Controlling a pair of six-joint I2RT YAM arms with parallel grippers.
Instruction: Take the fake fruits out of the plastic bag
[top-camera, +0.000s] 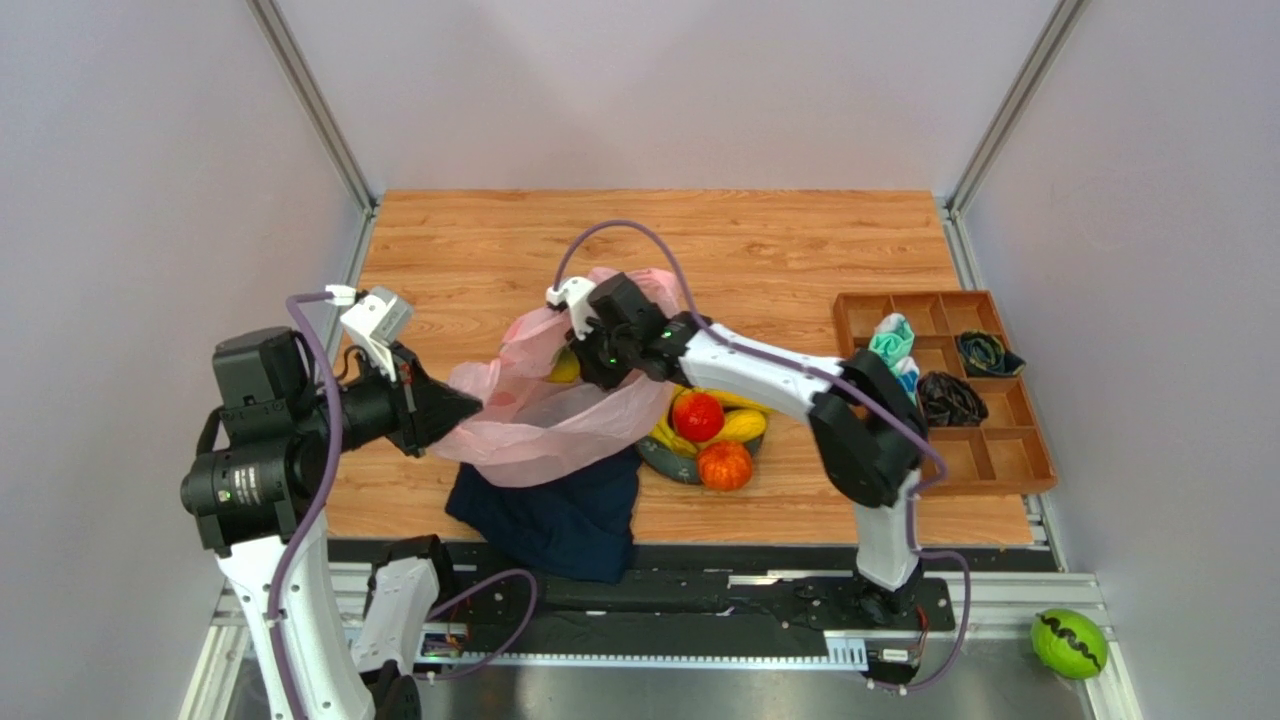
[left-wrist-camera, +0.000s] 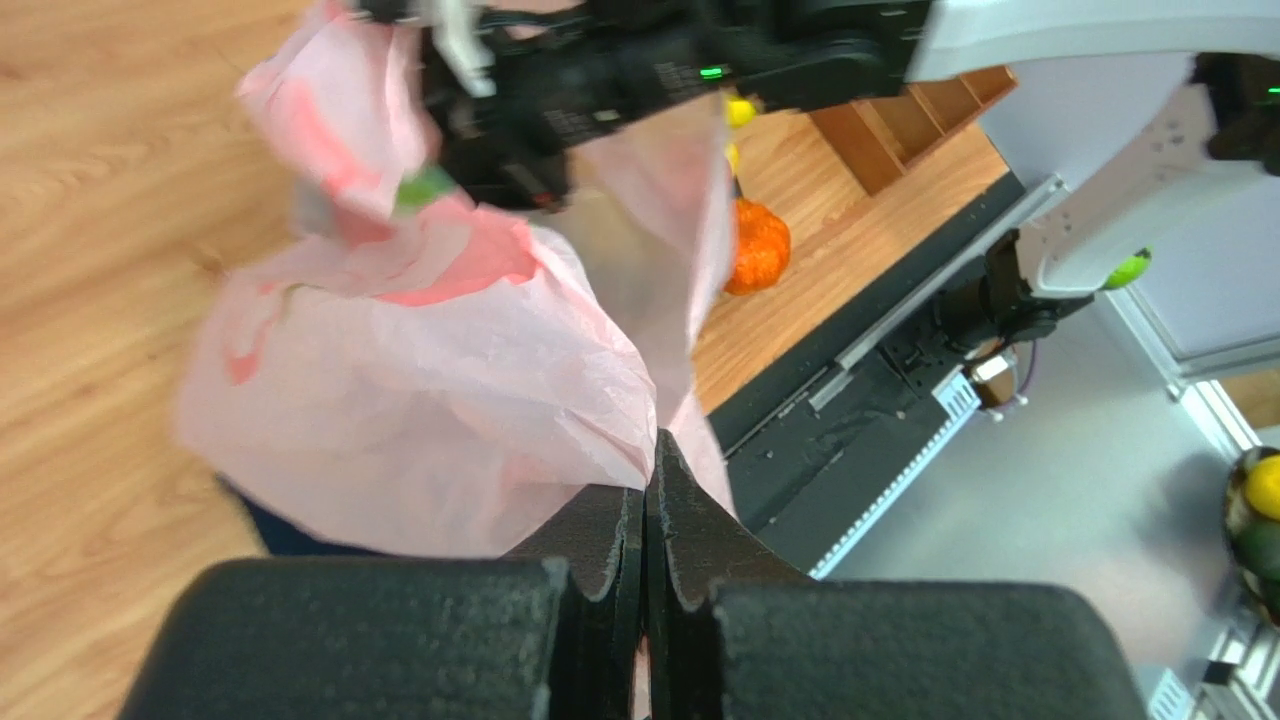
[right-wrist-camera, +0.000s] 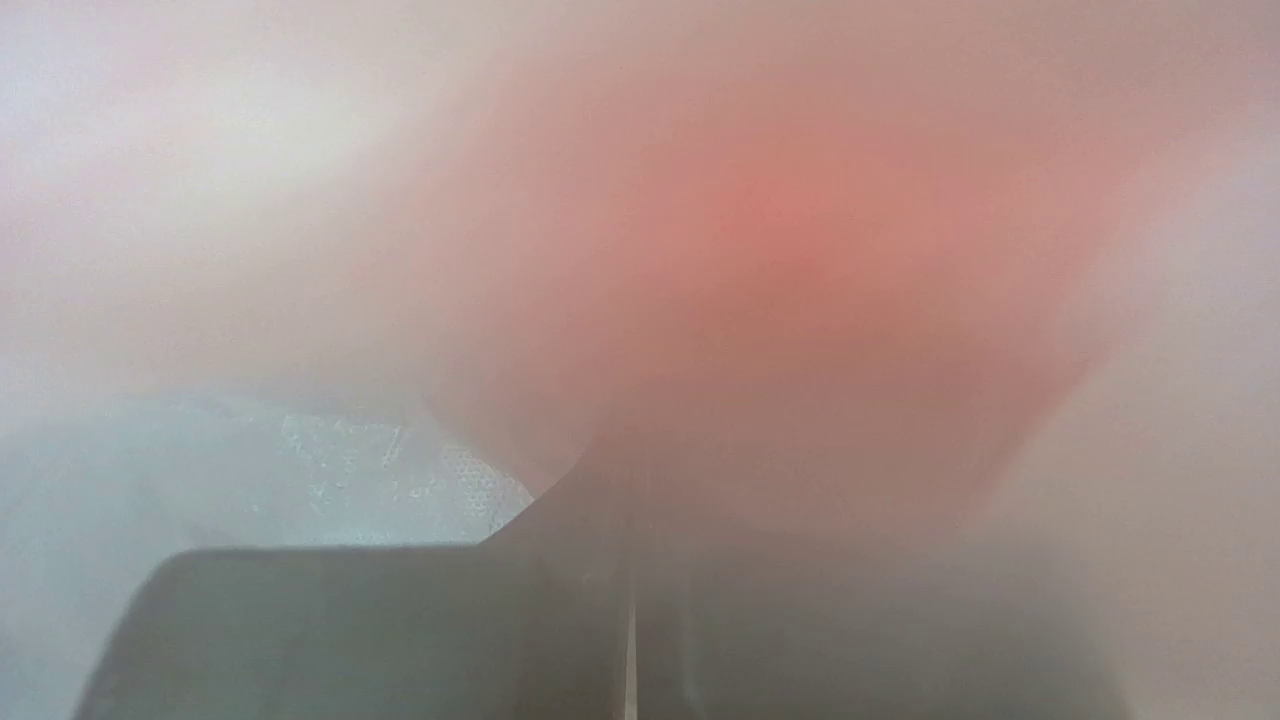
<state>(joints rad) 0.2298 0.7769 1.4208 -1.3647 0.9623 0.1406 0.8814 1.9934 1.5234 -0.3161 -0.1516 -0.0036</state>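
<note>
1. You have one pink plastic bag (top-camera: 526, 428) hanging above the table, at 9 o'clock from the one dark plate (top-camera: 672, 464).
2. On the plate you can count one red fruit (top-camera: 696, 416), one orange fruit (top-camera: 724, 467) and a yellow banana bunch (top-camera: 739, 426). One more yellow piece (top-camera: 564, 368) peeks out at the bag's edge.
3. One navy cloth (top-camera: 556, 518) lies at 6 o'clock under the bag. One wooden compartment tray (top-camera: 1022, 450) sits at 3 o'clock from the plate, and one green ball (top-camera: 1068, 642) rests off the table at 4 o'clock.
4. Only the left wrist view shows your left gripper (left-wrist-camera: 649, 458) up close. Its fingers are pressed together, pinching the bag's film.
5. The right wrist view shows only pink haze (film covers the lens), with a red glow at 12 o'clock.
6. Your right gripper (top-camera: 579, 318) is inside the bag's open mouth with its fingers closed together. You cannot tell whether film is caught between them.
</note>
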